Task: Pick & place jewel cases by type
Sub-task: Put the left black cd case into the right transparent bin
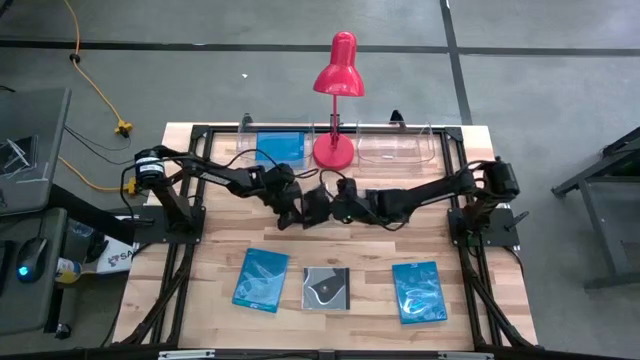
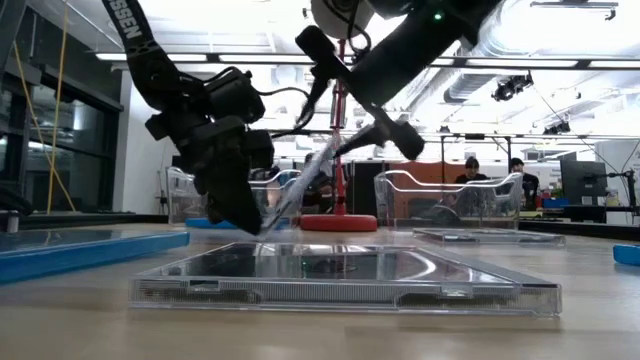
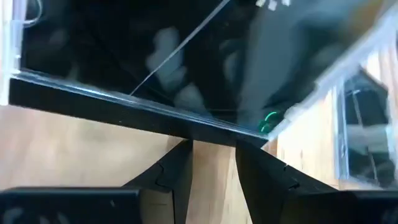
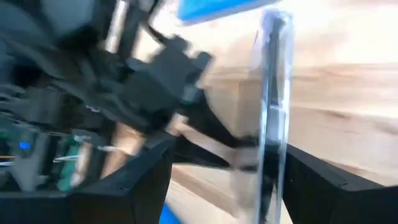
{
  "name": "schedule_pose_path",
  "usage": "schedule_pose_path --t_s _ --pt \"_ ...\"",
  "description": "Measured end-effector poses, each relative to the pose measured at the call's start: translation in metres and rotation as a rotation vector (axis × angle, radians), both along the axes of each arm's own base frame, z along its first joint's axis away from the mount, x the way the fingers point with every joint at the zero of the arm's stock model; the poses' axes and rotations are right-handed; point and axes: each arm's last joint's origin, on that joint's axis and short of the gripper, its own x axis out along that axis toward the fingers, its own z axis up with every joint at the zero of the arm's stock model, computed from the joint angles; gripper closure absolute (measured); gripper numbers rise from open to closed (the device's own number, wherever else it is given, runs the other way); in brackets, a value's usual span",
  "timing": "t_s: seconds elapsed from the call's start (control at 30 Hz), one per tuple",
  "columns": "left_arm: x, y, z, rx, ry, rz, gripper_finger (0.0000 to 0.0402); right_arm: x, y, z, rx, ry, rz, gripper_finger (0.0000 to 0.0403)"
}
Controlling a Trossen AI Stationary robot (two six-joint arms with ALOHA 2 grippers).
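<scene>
Handover mid-table, centre of the high view: left gripper (image 1: 296,213), part open, has its fingertips at the lower edge of a dark jewel case (image 2: 300,190), tilted above the wood. Right gripper (image 1: 338,208) stands wide, fingers either side of the case, not yet clamped. Risk: with neither gripper clamped, the case likely slips and drops behind the three cases (image 1: 326,288) in the lower row.

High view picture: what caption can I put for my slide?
Both grippers, left and right, meet mid-table over a dark jewel case.
</scene>
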Motion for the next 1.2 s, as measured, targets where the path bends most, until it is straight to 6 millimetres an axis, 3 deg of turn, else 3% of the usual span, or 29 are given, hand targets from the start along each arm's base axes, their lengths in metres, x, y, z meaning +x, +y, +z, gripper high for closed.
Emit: schedule_pose_path --t_s 0.53,0.93,1.2 --pt "0.003 0.0 0.004 -0.002 -0.034 0.016 0.0282 0.001 -0.013 0.0 -0.004 0.013 0.048 0.0154" --pt "0.003 0.001 0.004 0.004 -0.033 0.023 0.0282 0.0 -0.015 -0.003 0.012 0.038 0.07 0.0238" --pt "0.003 0.001 0.004 0.004 -0.033 0.023 0.0282 -0.001 -0.015 -0.004 0.015 0.048 0.069 0.0267"
